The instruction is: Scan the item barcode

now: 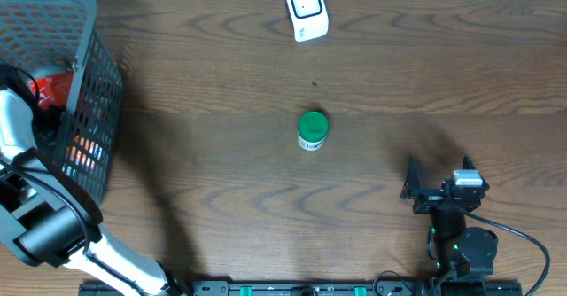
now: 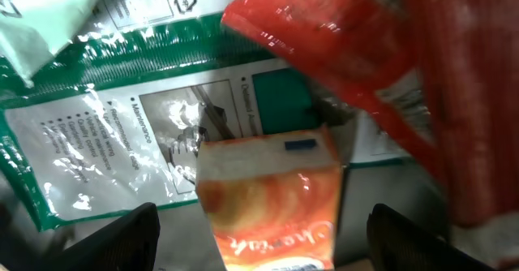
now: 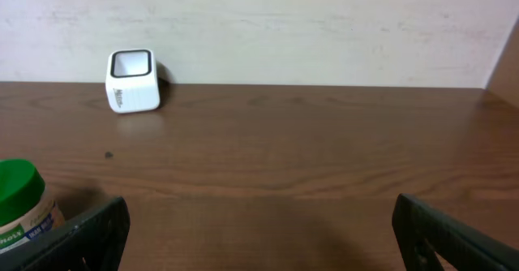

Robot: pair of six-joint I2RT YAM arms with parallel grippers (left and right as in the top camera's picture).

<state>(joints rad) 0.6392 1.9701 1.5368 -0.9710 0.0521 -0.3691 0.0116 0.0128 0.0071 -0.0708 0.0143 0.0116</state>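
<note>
Pick-up stage: left gripper (image 2: 263, 237) spread wide above orange carton (image 2: 268, 186) in basket (image 1: 96, 88) (right gripper (image 3: 261, 230) idle, even wider), likely needing descent and closure.

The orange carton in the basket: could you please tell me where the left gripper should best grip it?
Probably across its two flat sides, approaching straight ahead as the wrist now points: the orange carton sits centred between the fingers of the open left gripper, its sides straight and parallel. A red packet crowds its far right corner.

table (image 1: 221, 66): matt wood | basket (image 1: 99, 92): plastic mesh | carton (image 2: 268, 198): glossy card
</note>
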